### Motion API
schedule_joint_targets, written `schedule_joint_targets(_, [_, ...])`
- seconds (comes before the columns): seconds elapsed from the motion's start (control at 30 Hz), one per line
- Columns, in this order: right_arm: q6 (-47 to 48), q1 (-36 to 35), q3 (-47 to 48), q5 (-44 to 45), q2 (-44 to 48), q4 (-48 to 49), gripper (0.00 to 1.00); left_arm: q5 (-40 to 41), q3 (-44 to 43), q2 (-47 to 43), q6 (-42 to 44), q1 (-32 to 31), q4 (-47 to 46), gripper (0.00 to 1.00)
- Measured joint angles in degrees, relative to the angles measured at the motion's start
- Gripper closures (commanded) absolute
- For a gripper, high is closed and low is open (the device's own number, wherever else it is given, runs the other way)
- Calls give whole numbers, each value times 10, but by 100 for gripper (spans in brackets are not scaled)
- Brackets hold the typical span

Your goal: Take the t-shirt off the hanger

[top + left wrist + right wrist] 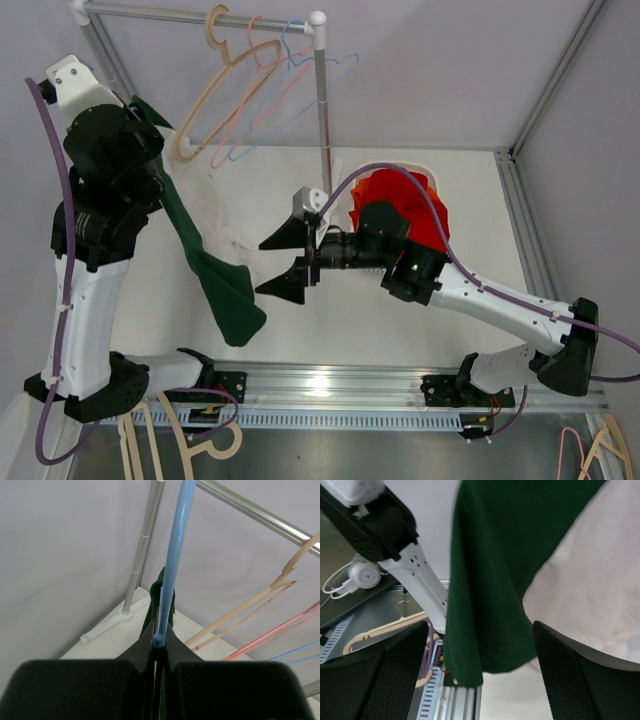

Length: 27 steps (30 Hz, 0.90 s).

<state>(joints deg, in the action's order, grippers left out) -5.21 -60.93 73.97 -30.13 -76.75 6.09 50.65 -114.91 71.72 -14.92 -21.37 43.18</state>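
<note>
**Clerk:** Item one, the left hand?

**Me:** My left hand (159,652) is raised at the left of the surface (400,330). Its fingers are pressed together on a light blue plastic hanger (175,555), and the rod rises straight out from between them.

**Clerk:** Item two, the garment?

**Me:** The dark green t-shirt (205,255) is on that hanger. It hangs from my left hand and slants down towards the middle of the surface, with its lower end bunched. I cannot tell whether that end touches the surface.

**Clerk:** Item three, the right hand?

**Me:** My right hand (262,267) has its fingers spread wide and holds nothing. It points at the lower part of the t-shirt from just beside it, and the wrist view shows the green cloth between the two fingers, apart from both.

**Clerk:** Other stock?

**Me:**
- A pale, thin cloth (215,210) lies behind the t-shirt.
- A crumpled red cloth (405,195) lies behind my right arm.
- A silver metal rail (150,12) carries three hangers: one beige wooden hanger (225,90), one pink wire hanger (262,95) and one blue wire hanger (310,95).
</note>
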Motion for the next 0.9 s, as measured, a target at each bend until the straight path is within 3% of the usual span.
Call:
schedule_joint_targets(0.2, [15,-67,32,13,-44,34,10,62,41,-24,30,-25,-23,99])
schedule_joint_targets(0.43, [21,-99,78,32,-102,53,10,79,71,-24,33,-32,-32,99])
schedule_joint_targets(0.7, [26,-110,86,156,-141,86,11,77,140,-49,28,-36,-54,99])
schedule_joint_targets(0.77, [28,-110,86,189,-150,91,17,76,148,-54,28,-37,-55,99])
schedule_joint_targets(0.8, [28,-110,89,204,-155,91,27,76,149,-55,28,-37,-56,99])
schedule_joint_targets(0.87, [28,-110,94,224,-165,92,32,76,150,-57,29,-37,-62,99])
schedule_joint_targets(0.9, [27,-111,95,233,-168,93,40,76,151,-59,29,-37,-66,99])
